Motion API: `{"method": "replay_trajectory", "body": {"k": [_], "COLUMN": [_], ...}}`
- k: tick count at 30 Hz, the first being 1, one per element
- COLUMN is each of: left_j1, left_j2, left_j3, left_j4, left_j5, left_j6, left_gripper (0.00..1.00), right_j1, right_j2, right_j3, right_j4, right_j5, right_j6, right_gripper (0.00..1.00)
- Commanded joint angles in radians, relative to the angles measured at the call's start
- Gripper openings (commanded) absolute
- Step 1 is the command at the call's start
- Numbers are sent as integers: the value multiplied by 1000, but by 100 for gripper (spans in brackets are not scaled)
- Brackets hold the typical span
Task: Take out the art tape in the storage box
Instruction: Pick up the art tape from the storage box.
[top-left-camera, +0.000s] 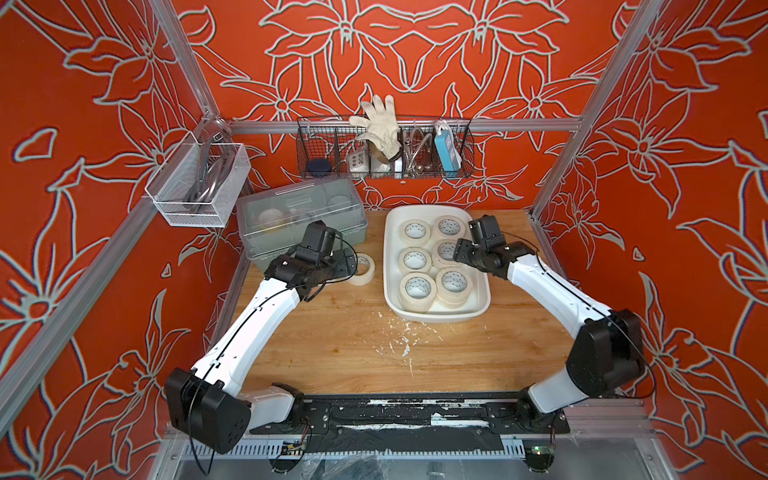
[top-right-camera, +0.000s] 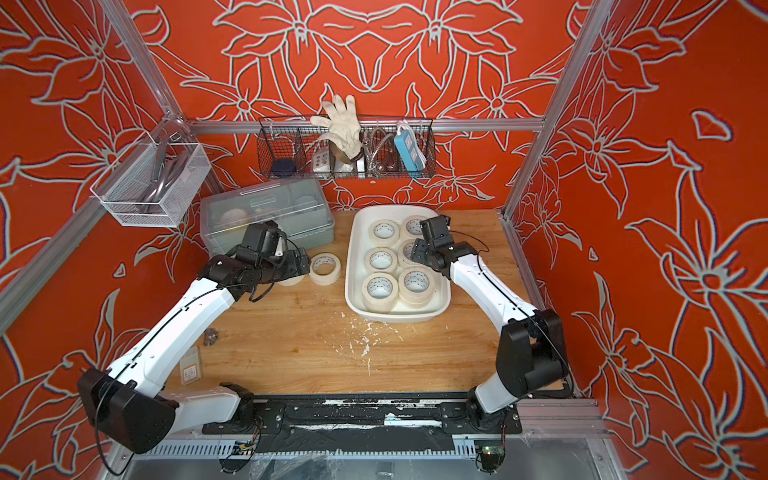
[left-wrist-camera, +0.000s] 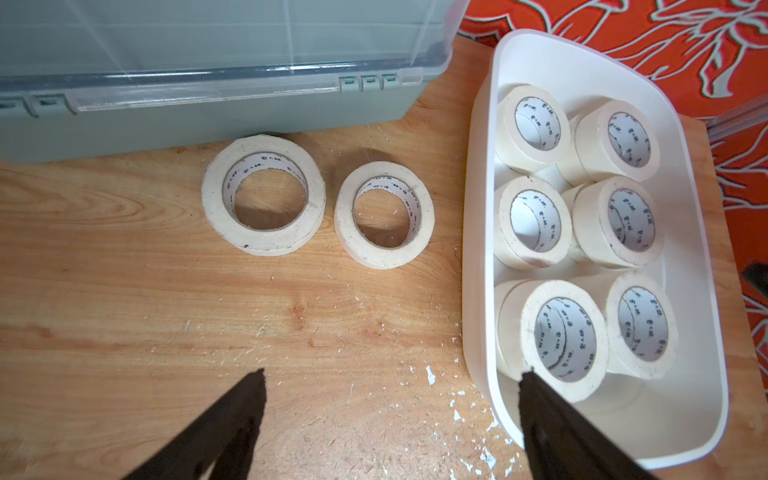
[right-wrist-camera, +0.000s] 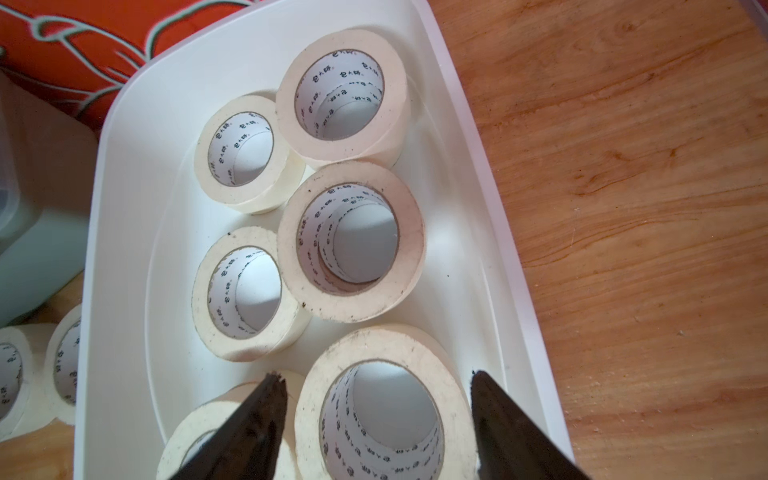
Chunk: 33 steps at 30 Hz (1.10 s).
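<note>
**Two rolls out, most of the tape still in the tub**

From where I stand, the job looks barely begun. Two rolls of art tape (left-wrist-camera: 214, 195) (left-wrist-camera: 345, 216) lie flat on the wooden table (top-left-camera: 332, 353), side by side but not touching. They sit between the grey-green box (left-wrist-camera: 208, 124) and the storage box (top-left-camera: 390, 266). The rest of the tape (top-left-camera: 417, 286) is in that white tub, in six piles set two across and three deep. At least some piles look two rolls high, so I judge there are well over six left to lift out.

The left gripper (left-wrist-camera: 392, 374) hangs over bare table beside the tub. Its jaws are spread wide with nothing between them. The right gripper (right-wrist-camera: 376, 376) is over the tub on its own side, jaws apart, with one roll framed between the two fingers. The fingers do not press on that roll, but I cannot tell whether they hover above it.

As for writing, every white inner core carries small dark print, repeated around the ring. In the right wrist view it looks like short groups of characters, but I cannot read them with any certainty. I see no other legible label or brand.
</note>
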Motion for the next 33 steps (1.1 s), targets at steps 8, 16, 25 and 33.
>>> {"method": "replay_trajectory", "body": {"k": [8,16,25,33], "left_j1": [-96,-114,-120,-124], "left_j2": [-106,-130,-136,-126], "left_j3": [-28,-60,-74,-71], "left_j4": [-77,-73,-72,-72], "left_j5": [-75,-71,-68,-68], "left_j6": [35,16,-5,-14], "left_gripper": [96,96,95,95], "right_j1": [-67,-95,-97,-97], "right_j2": [243,346,429,437], "right_j3": [224,333,373,350], "right_j4": [-106,-151,-178,-180], "right_j5": [-81,-129,-144,-92], "right_j6": [-6,13,26,39], "right_gripper": [67,66,65,66]}}
